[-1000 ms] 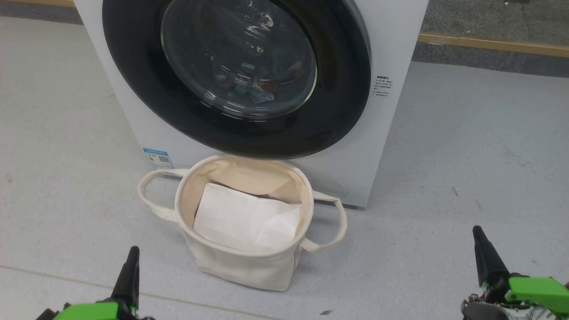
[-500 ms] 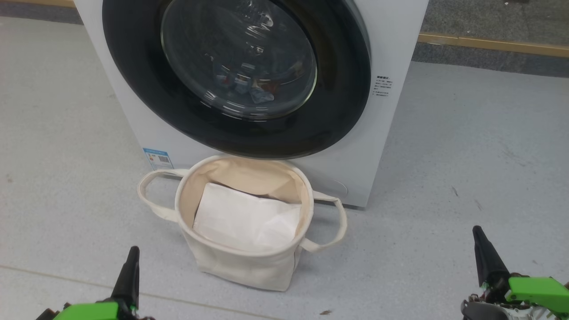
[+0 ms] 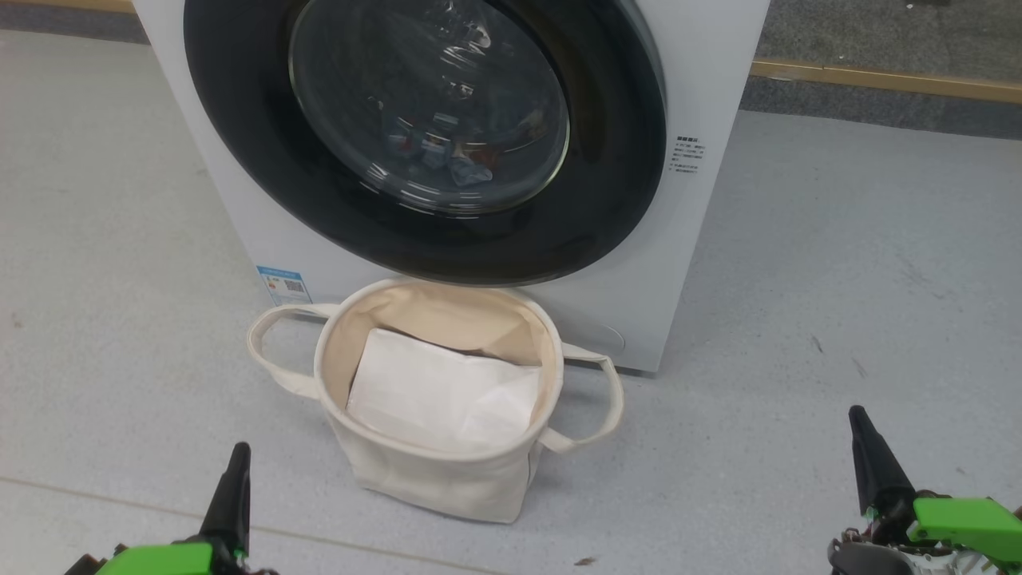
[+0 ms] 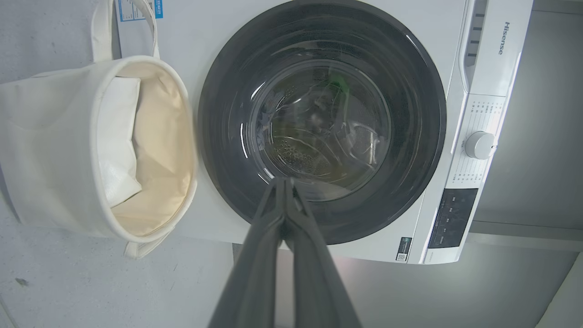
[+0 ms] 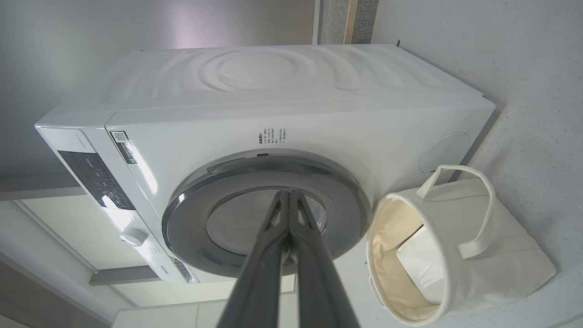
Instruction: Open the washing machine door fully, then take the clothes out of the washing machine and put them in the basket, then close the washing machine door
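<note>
The white washing machine (image 3: pixel 703 72) stands ahead of me, and its round black door (image 3: pixel 615 184) lies flat against its front. Through the glass porthole a bit of the clothes (image 3: pixel 467 169) shows dimly, light blue with some orange. The cream basket (image 3: pixel 431 479) stands on the floor right below the door, with a plain white sheet (image 3: pixel 439 395) inside. My left gripper (image 3: pixel 238 452) is low at the left and my right gripper (image 3: pixel 857 414) low at the right. Both are shut on nothing and well short of the machine. The wrist views show the fingers pressed together, left gripper (image 4: pixel 284 180) and right gripper (image 5: pixel 288 192).
The washer's control panel with a white dial (image 4: pixel 478 145) runs along its top. A blue sticker (image 3: pixel 283 283) sits low on the machine's front beside the basket's handle (image 3: pixel 267 351). Grey speckled floor (image 3: pixel 838 263) lies on both sides of the machine.
</note>
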